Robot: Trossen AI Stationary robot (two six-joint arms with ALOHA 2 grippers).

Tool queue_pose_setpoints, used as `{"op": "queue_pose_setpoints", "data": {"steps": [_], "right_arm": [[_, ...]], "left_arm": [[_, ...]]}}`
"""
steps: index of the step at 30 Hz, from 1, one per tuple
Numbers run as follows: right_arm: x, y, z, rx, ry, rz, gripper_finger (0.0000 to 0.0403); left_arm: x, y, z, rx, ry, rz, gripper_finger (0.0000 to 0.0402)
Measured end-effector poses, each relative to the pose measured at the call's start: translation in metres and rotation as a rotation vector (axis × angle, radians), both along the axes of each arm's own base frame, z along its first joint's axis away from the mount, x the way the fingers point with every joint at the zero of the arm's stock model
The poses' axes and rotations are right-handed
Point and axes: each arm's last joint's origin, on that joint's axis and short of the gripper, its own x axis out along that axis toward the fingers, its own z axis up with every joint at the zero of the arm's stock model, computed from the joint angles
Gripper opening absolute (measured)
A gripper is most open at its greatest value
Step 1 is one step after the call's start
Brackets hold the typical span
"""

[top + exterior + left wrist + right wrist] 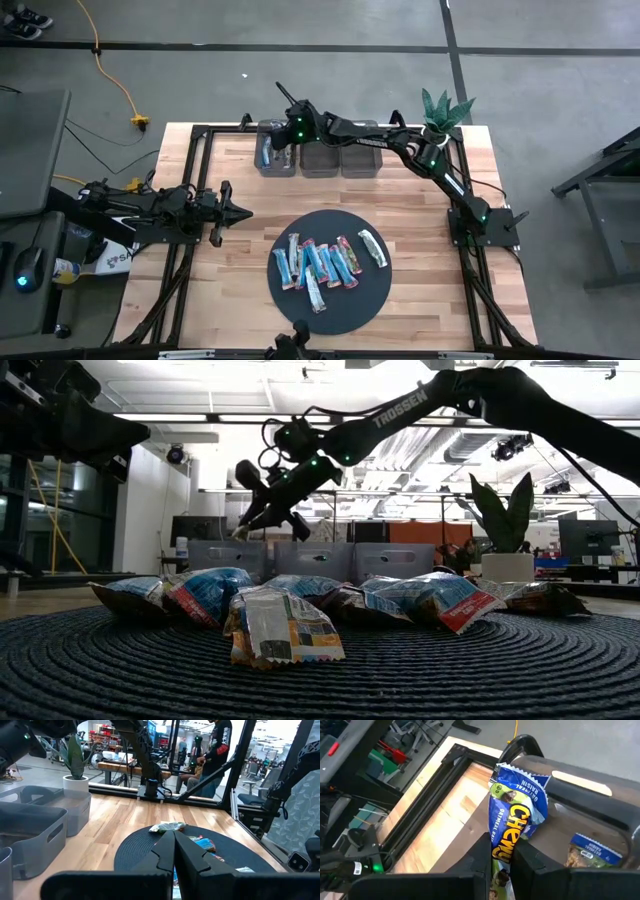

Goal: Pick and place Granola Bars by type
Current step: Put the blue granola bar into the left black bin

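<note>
High view: the right end effector [283, 140] reaches to the upper centre of the frame, over the leftmost of three grey bins [276, 160] lined along the bench's [420, 230] far edge. A blue bar already lies in that bin. The left end effector [240, 212] rests at mid-left, fingers pressed together and holding nothing, well apart from the dark round mat [372, 295] at lower centre. The Granola Bars [322, 263] lie in a loose row on the mat, with bare wood all around it and a black frame bordering the bench.

Low view: the right end effector [245, 525] hangs above the bins in the background, a wrapper end just showing below its tip. Bars crowd the mat in front.

Left wrist view: the left end effector [175, 851] shows fingers shut tight and bare, pointing across to the mat; open wood lies between.

Right wrist view: the right end effector [501, 851] pinches a blue oatmeal-raisin bar [512, 822] narrowly between its fingers, above the bin, where another blue bar [592, 851] lies.
</note>
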Motion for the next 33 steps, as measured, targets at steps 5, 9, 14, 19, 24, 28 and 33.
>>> {"op": "queue_pose_setpoints", "data": {"steps": [5,9,14,19,24,28,33], "right_arm": [[0.0004,0.0008,0.0001,0.000,-0.001,0.003,0.0036],[0.0004,0.0008,0.0000,0.001,-0.001,0.004,0.0039],[0.0004,0.0008,-0.0001,0.001,0.000,0.004,0.0056],[-0.0002,0.0010,-0.0011,0.006,0.012,0.001,0.0071],[-0.0002,0.0013,-0.0013,0.006,0.014,0.002,0.0079],[-0.0002,0.0014,-0.0013,0.008,0.013,0.005,0.0089],[-0.0002,0.0017,-0.0016,0.014,0.014,0.015,0.0112]], "left_arm": [[0.0000,0.0000,-0.0001,0.000,0.000,0.000,0.0001],[0.0000,0.0000,-0.0001,0.000,0.000,0.000,0.0001],[0.0000,0.0000,-0.0001,0.000,0.000,0.000,0.0001],[0.0000,0.0000,-0.0001,0.000,0.001,0.000,0.0001],[0.0000,0.0000,-0.0001,0.000,0.000,0.000,0.0001],[0.0000,0.0000,0.0000,0.000,0.000,0.000,0.0001],[0.0000,0.0000,0.0000,0.000,0.000,0.000,0.0001]]}}
